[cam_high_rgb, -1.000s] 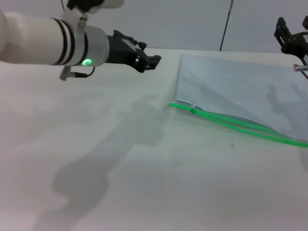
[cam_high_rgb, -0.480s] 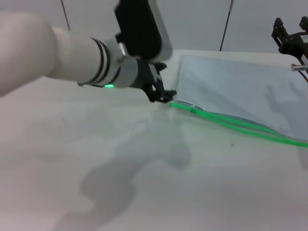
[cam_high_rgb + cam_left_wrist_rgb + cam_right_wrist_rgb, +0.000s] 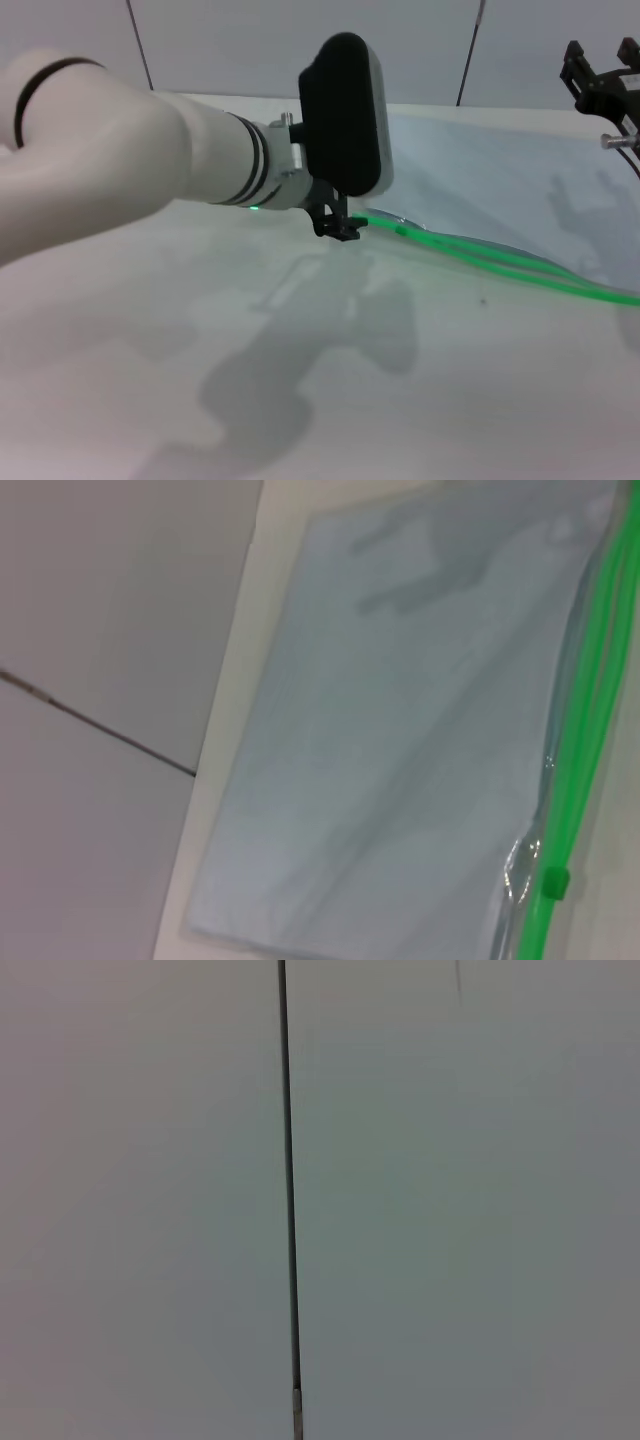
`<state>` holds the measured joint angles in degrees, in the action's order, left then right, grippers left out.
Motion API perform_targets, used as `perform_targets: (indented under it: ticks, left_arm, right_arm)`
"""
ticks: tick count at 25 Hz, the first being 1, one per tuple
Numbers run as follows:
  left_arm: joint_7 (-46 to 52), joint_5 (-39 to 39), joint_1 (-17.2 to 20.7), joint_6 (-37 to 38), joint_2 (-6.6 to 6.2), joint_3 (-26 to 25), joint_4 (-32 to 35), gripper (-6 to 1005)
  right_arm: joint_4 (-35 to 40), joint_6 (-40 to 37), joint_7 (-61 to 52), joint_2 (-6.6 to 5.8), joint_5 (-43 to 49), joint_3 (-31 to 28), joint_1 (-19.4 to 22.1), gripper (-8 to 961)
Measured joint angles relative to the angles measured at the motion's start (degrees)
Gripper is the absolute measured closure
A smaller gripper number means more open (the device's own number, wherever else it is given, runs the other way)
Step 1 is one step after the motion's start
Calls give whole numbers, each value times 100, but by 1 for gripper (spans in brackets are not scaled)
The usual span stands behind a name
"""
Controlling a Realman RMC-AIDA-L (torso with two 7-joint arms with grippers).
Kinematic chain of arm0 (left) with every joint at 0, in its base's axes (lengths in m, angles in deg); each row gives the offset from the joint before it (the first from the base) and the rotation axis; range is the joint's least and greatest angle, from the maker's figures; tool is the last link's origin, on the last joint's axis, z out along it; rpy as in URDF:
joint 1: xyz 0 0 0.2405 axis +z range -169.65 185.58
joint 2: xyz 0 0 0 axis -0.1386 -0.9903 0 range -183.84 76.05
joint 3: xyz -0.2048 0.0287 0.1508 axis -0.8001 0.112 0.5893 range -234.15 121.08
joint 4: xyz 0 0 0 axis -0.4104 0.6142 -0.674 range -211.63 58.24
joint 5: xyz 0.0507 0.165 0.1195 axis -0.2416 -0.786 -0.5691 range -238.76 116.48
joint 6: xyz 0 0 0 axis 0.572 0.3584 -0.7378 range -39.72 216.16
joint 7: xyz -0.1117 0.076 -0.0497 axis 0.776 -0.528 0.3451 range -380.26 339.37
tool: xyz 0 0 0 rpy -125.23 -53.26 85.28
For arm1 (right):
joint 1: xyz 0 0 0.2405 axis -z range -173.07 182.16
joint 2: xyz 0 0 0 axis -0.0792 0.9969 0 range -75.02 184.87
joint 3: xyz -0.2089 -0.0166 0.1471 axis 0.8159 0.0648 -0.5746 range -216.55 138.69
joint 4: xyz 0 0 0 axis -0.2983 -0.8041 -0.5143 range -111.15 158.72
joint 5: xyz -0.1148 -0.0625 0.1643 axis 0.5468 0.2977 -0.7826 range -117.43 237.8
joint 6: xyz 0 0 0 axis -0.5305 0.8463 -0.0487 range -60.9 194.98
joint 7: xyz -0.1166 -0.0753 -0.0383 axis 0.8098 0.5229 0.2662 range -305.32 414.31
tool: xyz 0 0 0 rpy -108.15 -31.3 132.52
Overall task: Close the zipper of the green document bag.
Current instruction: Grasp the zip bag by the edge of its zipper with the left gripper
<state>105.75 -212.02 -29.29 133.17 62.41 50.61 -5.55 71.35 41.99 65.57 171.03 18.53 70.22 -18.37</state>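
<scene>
Flat translucent green document bag, zipper gaping

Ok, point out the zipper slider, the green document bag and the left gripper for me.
zipper slider (image 3: 554, 883): left wrist view, on the small green tab.
green document bag (image 3: 400, 750): left wrist view, middle of the translucent panel.
left gripper (image 3: 341, 229): head view, dark fingertips at the bag's corner.
</scene>
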Motion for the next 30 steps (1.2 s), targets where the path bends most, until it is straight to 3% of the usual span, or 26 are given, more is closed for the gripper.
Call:
perform_targets:
  ticks: [9,30]
  left_arm:
    - [-153,-30,-35,-656,-3,505,-336,159]
    - [-478,22,-188,-2612,16,960,-1550,168]
  right_arm:
    - [-2,2,0,0,0,0,-2,307]
    - [0,1,0,9,0,9,-54,307]
